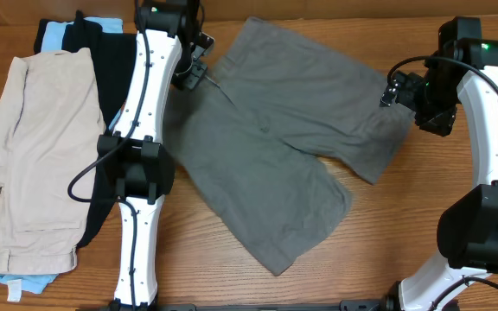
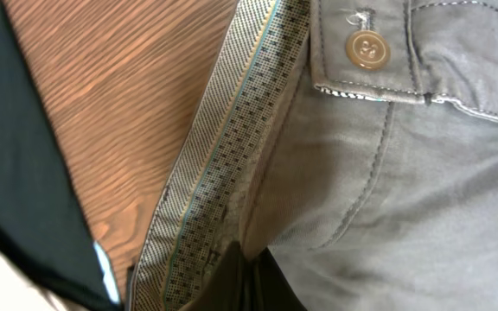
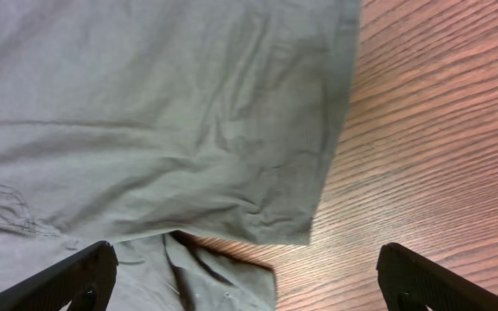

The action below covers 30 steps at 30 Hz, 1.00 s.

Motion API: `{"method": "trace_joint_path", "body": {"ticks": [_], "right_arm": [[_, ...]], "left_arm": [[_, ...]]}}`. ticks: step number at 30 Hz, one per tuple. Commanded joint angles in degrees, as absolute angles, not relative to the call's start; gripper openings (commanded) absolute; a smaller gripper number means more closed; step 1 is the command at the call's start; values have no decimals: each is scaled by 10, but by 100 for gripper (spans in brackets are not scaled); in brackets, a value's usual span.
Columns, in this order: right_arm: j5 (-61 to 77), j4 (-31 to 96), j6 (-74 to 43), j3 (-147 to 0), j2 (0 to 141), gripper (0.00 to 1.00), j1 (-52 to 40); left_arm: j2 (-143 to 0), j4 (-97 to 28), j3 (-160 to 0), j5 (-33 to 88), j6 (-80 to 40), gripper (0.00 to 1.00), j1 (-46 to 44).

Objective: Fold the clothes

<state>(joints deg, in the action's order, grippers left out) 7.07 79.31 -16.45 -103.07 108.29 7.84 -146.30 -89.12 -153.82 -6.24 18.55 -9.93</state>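
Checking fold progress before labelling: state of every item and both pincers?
Grey shorts: unfolded, spread flat on the table, waistband lining showing at one edge.
Button: looks done up.
Left pincer: shut on the waistband, as far as visible.
Right pincer: open, over a leg hem, gripping nothing.
Beige shorts: laid flat on the left pile.
Black garment: partly hidden by beige shorts and left arm.

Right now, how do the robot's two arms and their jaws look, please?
The left arm and right arm have white tubular links between bulky black joints. A thin black cable loops beside the left arm; another curves at the right wrist. A small green light glows on the right arm. The jaws are black.
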Motion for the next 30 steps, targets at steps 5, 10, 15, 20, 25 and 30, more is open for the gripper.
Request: {"method": "trace_joint_path", "body": {"ticks": [5, 10, 15, 20, 25, 30], "right_arm": [[72, 801, -162, -1031, 1082, 100, 77], [77, 812, -159, -1031, 1082, 100, 74], [119, 814, -147, -1031, 1082, 100, 55], [132, 823, -150, -1031, 1075, 100, 6], [126, 844, -187, -1031, 1047, 100, -52], [87, 854, -250, -1029, 1016, 100, -130]], "left_arm": [[-1466, -877, -1485, -95, 122, 52, -62], [-1465, -869, -1476, -95, 48, 100, -44], [-1463, -894, -1538, -88, -2, 100, -38], [-1455, -969, -1682, -32, -7, 100, -37], [-1407, -968, -1760, 49, -15, 100, -37], [-1349, -966, -1788, 60, -30, 100, -38]]}}
